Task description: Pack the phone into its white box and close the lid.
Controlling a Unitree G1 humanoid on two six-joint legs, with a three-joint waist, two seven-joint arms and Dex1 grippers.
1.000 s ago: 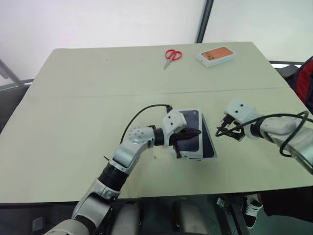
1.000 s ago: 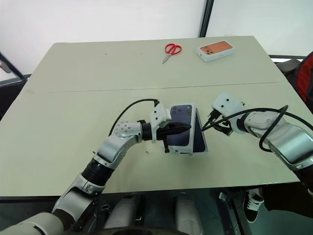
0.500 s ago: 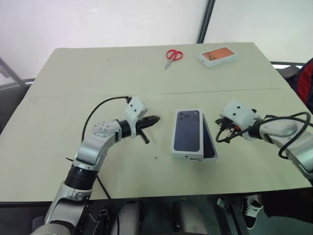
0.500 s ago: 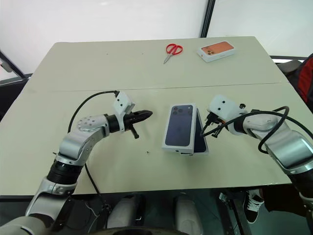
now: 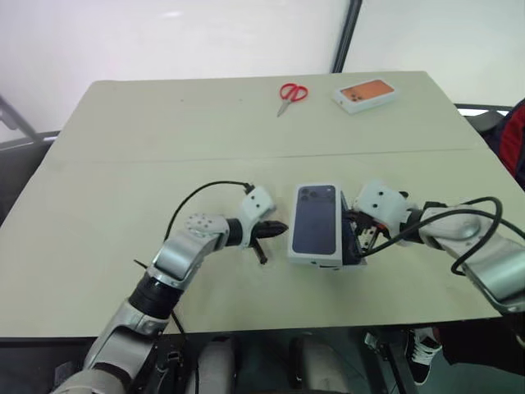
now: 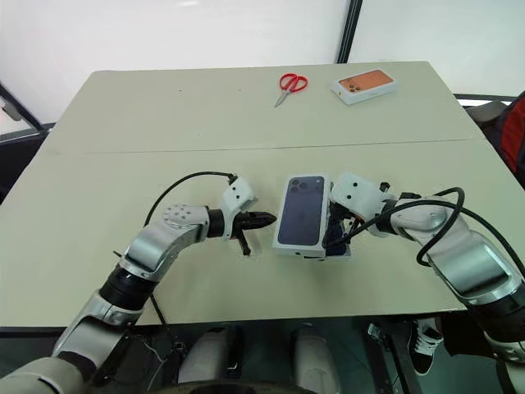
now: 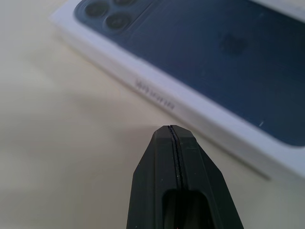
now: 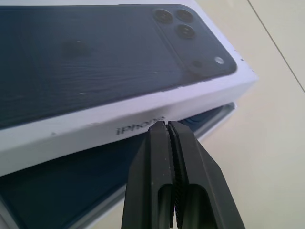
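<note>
**Lid askew on box; both claws closed, set to square it**

- Lid [image 5: 317, 220]: white, printed with a dark phone picture, lying face up near the tabletop's front edge, right of centre. It sits skewed over the box [image 5: 358, 243], whose right side juts out from under it.
- Phone [image 8: 57, 195]: a dark blue face shows in the box's uncovered strip in the right wrist view; judged to be the phone already seated.
- Left claw [image 5: 279, 228]: pinched shut, empty, tip just beside the lid's left wall, not touching.
- Right claw [image 8: 167, 126]: pinched shut, empty, tip at the lid's right wall above the exposed box.
- Scissors [image 5: 289, 93], orange-topped box [image 5: 365, 93]: far edge, well apart.

Step in hand, as judged: aligning and seating the lid. Best done by nudging the lid's right wall with the closed tip while the left claw braces the opposite wall, then pressing down evenly once the edges match. Risk: pushing the whole stack sideways.
</note>
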